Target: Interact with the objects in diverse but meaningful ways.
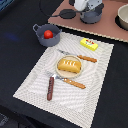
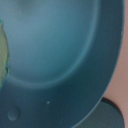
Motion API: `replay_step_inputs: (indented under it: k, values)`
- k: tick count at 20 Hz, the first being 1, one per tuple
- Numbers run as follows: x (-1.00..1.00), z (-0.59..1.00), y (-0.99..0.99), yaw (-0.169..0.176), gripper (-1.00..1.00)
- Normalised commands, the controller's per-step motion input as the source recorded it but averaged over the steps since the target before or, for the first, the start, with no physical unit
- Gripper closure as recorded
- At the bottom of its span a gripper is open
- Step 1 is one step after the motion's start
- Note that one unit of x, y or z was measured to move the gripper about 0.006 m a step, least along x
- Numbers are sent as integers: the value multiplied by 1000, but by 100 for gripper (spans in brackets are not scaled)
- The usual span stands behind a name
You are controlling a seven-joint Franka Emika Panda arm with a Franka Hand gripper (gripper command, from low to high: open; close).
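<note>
A golden scored bread loaf (image 1: pixel 69 65) lies on a tan plate (image 1: pixel 59 71) in the middle of a pale placemat (image 1: pixel 35 87). Orange-handled cutlery lies on both sides of the plate, one piece (image 1: pixel 75 83) near and one (image 1: pixel 86 58) far. A brown sausage-shaped piece (image 1: pixel 50 88) lies toward the exterior view's left. A red tomato (image 1: pixel 48 34) sits in a grey-blue handled pot (image 1: pixel 54 40). A yellow packet block (image 1: pixel 89 44) rests at the mat's far corner. My gripper (image 1: pixel 90 7) hangs over a second grey-blue pot (image 1: pixel 92 16); its fingers are hidden. The wrist view is filled by that pot's inside (image 2: pixel 55 45).
The second pot stands on a pinkish-brown board (image 1: pixel 107 27) at the back. A dark round burner spot is on the board beside it. A cream-coloured bowl (image 1: pixel 123 17) sits at the exterior view's right edge. Dark tabletop (image 1: pixel 15 55) surrounds the mat.
</note>
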Motion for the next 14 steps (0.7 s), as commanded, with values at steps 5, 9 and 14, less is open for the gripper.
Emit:
replay_step_inputs:
  k: [5, 9, 14]
  values:
    - [-191, -354, 0, 0, 100]
    - [-185, -340, 4, 0, 100]
    - [-209, -339, 0, 0, 100]
